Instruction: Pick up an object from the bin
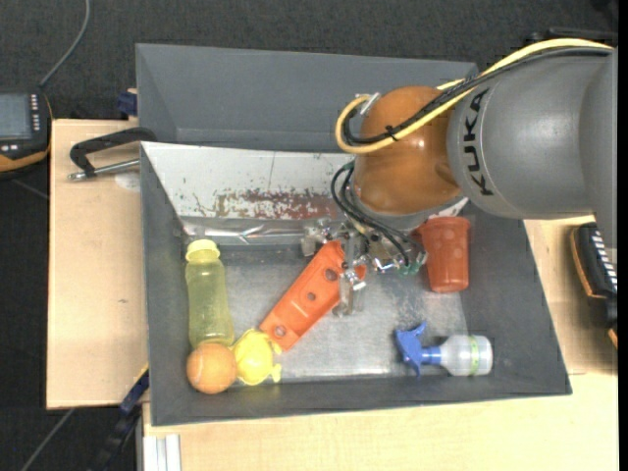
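My gripper [347, 285] hangs in the middle of the bin, right at the upper end of a long orange flat bar with small holes [306, 297] that lies slanted from upper right to lower left. One metal finger [345, 295] rests against the bar's upper edge. Just right of the gripper lies a red-orange plastic cup [447, 253] on its side. A small clear spray bottle with a blue nozzle [444, 352] lies below and to the right.
Along the bin's left side lies a yellow-green bottle [207, 297], with an orange ball [211, 368] and a yellow lemon-shaped thing [255, 357] at its lower end. The arm's orange cover and cables hang above the gripper.
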Available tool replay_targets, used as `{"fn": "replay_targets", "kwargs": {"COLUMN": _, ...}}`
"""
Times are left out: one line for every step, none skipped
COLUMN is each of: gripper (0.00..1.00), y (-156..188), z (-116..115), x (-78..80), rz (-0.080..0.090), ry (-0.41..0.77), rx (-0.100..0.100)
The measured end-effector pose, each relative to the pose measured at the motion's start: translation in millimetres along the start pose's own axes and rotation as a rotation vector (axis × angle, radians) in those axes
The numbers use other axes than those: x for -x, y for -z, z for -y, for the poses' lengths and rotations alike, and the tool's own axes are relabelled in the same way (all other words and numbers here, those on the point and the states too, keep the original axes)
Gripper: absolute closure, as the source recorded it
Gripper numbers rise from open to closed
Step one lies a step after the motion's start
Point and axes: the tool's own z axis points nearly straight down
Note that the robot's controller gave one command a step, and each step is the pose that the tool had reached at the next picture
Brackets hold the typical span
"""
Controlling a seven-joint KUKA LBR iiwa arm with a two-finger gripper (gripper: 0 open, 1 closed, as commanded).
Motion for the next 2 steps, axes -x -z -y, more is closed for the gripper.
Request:
{"fn": "replay_targets", "kwargs": {"gripper": 1.00, "y": -40.1, "z": 38.2, "x": -3.4, "rz": 0.006, "ry": -0.249, "rx": 0.000}}
{"fn": "replay_targets", "kwargs": {"gripper": 1.00, "y": -40.1, "z": 38.2, "x": -3.4, "rz": 0.006, "ry": -0.249, "rx": 0.000}}
